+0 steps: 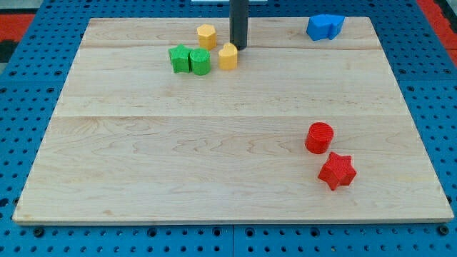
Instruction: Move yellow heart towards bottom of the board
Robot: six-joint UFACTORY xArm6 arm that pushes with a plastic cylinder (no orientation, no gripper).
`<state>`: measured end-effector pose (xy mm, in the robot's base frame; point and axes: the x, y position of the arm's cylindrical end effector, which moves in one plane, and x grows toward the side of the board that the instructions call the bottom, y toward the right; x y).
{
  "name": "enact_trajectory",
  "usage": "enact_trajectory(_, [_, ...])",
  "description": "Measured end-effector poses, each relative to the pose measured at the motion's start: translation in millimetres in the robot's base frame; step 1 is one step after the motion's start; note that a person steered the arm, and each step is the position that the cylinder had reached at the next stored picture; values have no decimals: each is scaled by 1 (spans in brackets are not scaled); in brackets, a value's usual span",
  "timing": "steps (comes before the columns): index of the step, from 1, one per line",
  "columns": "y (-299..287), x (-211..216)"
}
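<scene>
Yellow heart (228, 56) sits near the view's top of the wooden board (214, 164), just right of two green blocks (190, 60) that touch each other. My tip (238, 46) stands just above and slightly right of the heart, touching it or very nearly so; the exact contact is hard to judge. There is no hand on this rig to be wide or narrow, only the bare rod, and it holds nothing.

That placement looks right for a push toward the view's bottom, but the offset matters. With the tip right of the heart's centre, a straight downward stroke would likely spin the heart or squirt it left into the green blocks. I judge it better to shift the tip a little left first, so it lines up with the heart's middle, then drive steadily down the board.

A second yellow block (206, 36), hexagon-like, lies up and left of the heart, near but apart; it is not the target and should stay behind the stroke. Below the heart the path is open wood. The red cylinder (319, 138) and red star (337, 171) lie well apart at lower right, and two blue blocks sit together near the top right corner, so none should interfere. If the heart drifts sideways, a small correction on the opposite side should re-centre it.
</scene>
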<state>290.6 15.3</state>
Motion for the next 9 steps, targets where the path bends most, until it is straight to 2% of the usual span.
enact_trajectory(3, [-17, -4])
enact_trajectory(5, [-35, 82])
enact_trajectory(7, [-103, 101])
enact_trajectory(8, [-104, 138])
enact_trajectory(9, [-84, 119])
